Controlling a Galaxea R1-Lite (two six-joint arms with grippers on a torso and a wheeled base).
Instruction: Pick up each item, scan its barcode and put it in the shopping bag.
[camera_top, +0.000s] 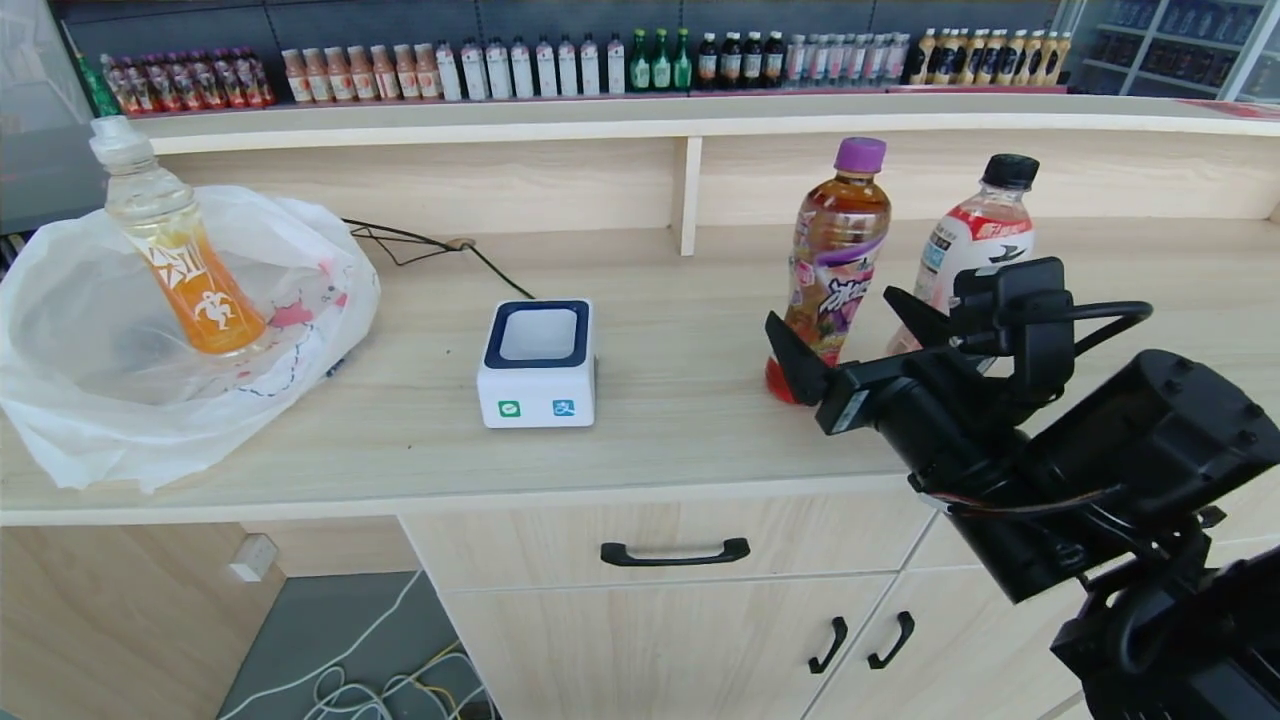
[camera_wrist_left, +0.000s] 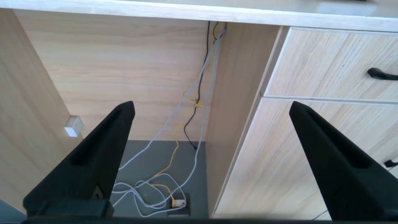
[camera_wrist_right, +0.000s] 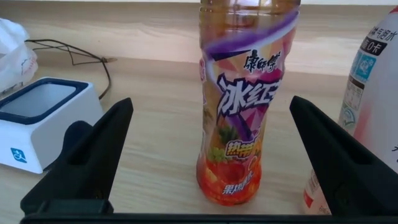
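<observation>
A purple-capped tea bottle (camera_top: 838, 250) stands upright on the counter, with a white-labelled, black-capped bottle (camera_top: 972, 245) to its right. My right gripper (camera_top: 855, 335) is open just in front of the tea bottle (camera_wrist_right: 239, 112), which stands between and beyond the fingers (camera_wrist_right: 87, 168) without touching them. The white scanner (camera_top: 540, 363) sits mid-counter. An orange drink bottle (camera_top: 175, 245) leans inside the white shopping bag (camera_top: 110, 400) at the left. My left gripper (camera_wrist_left: 211, 162) is open and hangs below the counter, facing the floor cables.
A black cable (camera_top: 420, 240) runs from the scanner toward the counter's back wall. A raised shelf (camera_top: 690, 120) with a divider backs the counter. Drawers and cabinet doors (camera_top: 675, 555) lie below the front edge. Bare counter lies between bag, scanner and bottles.
</observation>
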